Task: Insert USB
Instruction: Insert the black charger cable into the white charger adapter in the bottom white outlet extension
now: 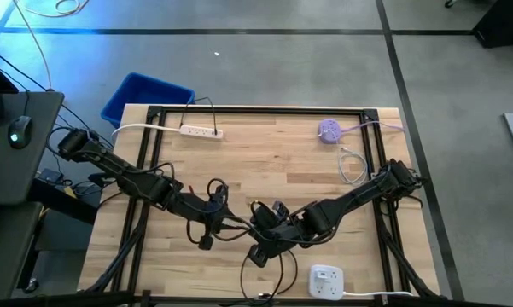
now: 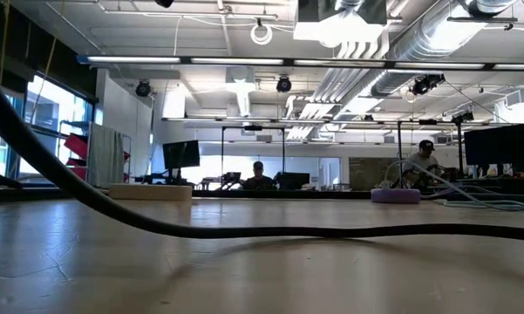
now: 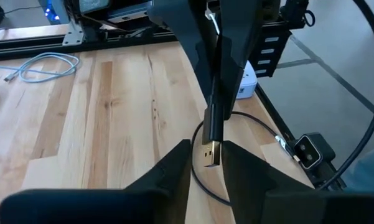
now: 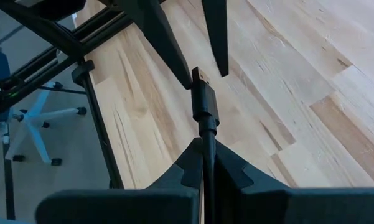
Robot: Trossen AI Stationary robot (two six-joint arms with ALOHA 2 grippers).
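Note:
A black USB plug (image 4: 203,102) with a gold metal tip (image 3: 211,154) hangs above the wooden table (image 1: 273,162) near its front middle. My right gripper (image 4: 205,146) is shut on the black cable right behind the plug. My left gripper (image 3: 207,150) faces it from the table's left. It is open, with one finger on each side of the metal tip. In the high view the two grippers, left (image 1: 235,220) and right (image 1: 260,223), meet there. The cable (image 3: 261,127) trails slack down onto the table. My right gripper pinches the black cable (image 4: 206,138) between its two fingers, just behind the plug's body, with the fingers lying along the cable. The plug sticks out past the fingertips toward my left gripper, clear of the table. My left gripper: I cannot tell whether either finger (image 3: 233,163) touches the metal tip.
A white charger block (image 1: 326,280) lies at the front edge, right of centre. A white power strip (image 1: 201,130) lies at the far left. A purple round object (image 1: 329,130) and a coiled white cable (image 1: 352,166) lie at the far right. Black cable (image 2: 244,228) loops over the front.

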